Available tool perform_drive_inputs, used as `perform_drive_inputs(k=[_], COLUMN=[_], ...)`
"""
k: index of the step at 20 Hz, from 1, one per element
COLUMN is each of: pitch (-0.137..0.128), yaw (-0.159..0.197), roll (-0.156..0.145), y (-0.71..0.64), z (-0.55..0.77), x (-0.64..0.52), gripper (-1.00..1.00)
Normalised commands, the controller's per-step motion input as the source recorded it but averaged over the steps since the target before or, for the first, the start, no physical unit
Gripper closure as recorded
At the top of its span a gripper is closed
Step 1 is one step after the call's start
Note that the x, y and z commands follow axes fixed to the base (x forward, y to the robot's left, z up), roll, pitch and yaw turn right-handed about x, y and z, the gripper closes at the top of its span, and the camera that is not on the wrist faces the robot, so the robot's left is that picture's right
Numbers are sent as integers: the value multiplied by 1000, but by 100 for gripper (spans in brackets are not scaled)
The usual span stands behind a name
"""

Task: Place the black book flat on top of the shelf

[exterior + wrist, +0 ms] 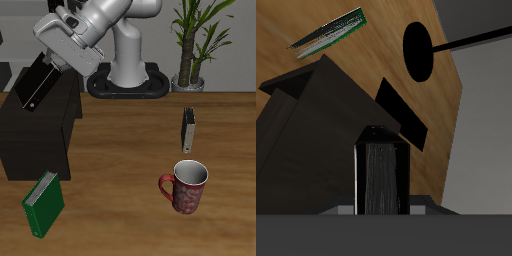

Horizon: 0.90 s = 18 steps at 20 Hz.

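The black book [35,82] is held tilted in my gripper [50,66], over the flat top of the dark shelf [45,130] at the table's side. The gripper is shut on the book's upper end, and the book's lower end hangs close above the shelf top; I cannot tell whether they touch. In the wrist view the book [381,170] shows edge-on between the jaws of my gripper [381,207], with the shelf [306,125] below it.
A green book [42,205] stands upright on the table in front of the shelf and also shows in the wrist view [331,33]. A small grey-black book [188,128] stands mid-table. A red mug [185,187] stands nearer the front edge. A potted plant [193,45] stands at the back.
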Motion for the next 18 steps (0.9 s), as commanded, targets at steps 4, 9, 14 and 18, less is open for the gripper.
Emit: perform_drive_inputs(k=[4, 9, 14, 18], pitch=[240, 166, 55, 27], yaw=[-57, -59, -13, -44], roll=[128, 118, 63, 66], y=[153, 204, 283, 222], z=[-643, -525, -233, 38], x=[173, 155, 55, 17], gripper=[-100, -100, -100, -100])
